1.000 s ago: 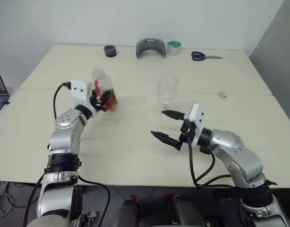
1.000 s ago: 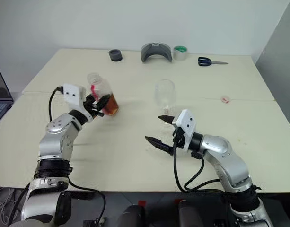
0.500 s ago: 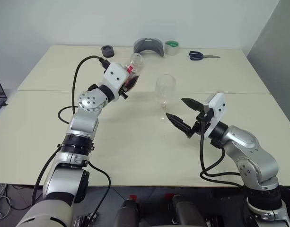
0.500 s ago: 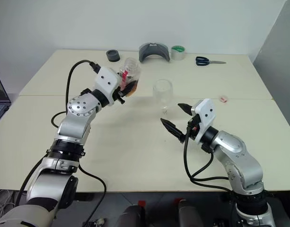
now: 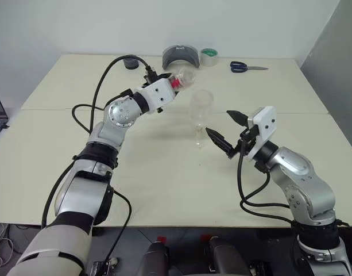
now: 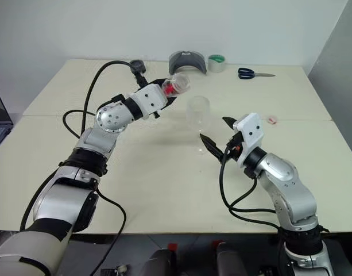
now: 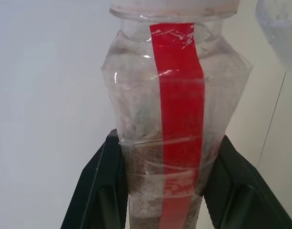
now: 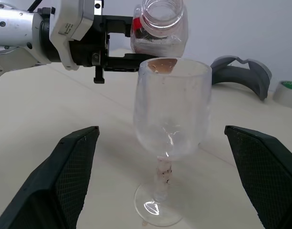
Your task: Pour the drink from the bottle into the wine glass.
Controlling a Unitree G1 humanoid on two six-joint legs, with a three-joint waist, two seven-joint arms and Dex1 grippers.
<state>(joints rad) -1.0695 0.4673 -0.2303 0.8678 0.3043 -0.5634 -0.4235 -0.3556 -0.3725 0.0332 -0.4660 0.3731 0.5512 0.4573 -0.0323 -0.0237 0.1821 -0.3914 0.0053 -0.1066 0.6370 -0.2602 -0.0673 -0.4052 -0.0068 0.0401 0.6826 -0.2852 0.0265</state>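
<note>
Left gripper [image 5: 174, 87] clamped on the bottle [image 5: 182, 79], fingers [image 7: 100, 181] pressed to either side of its lower body; bottle lifted off the table [image 5: 78, 144] and tipped on its side, open mouth toward the wine glass [image 5: 201, 112], held just behind and above the rim; red label strip runs along the bottle.

Drink [image 8: 155, 44] sits brown in the low side of the tipped bottle, not yet at the mouth as far as can be seen; glass bowl looks empty, no stream visible. Judged: pickup and carry done, tilt begun, pour itself not started; left to do is tip further over the rim, empty the bottle, set it upright again.

Glass stands upright on its foot near the middle of the table; right gripper [image 5: 224, 129] is spread wide, its two fingers either side of the glass but apart from it, holding nothing; may be there to steady the stem.

Along the far edge, well apart from the work: a black round piece [image 5: 130, 62], a grey curved holder [image 5: 181, 57], a tape roll [image 5: 208, 56], scissors [image 5: 247, 67]; a small scrap [image 6: 272, 121] lies to the right. Nothing stands between bottle and glass; risk is a mouth set too far behind the rim, spilling on the table.
</note>
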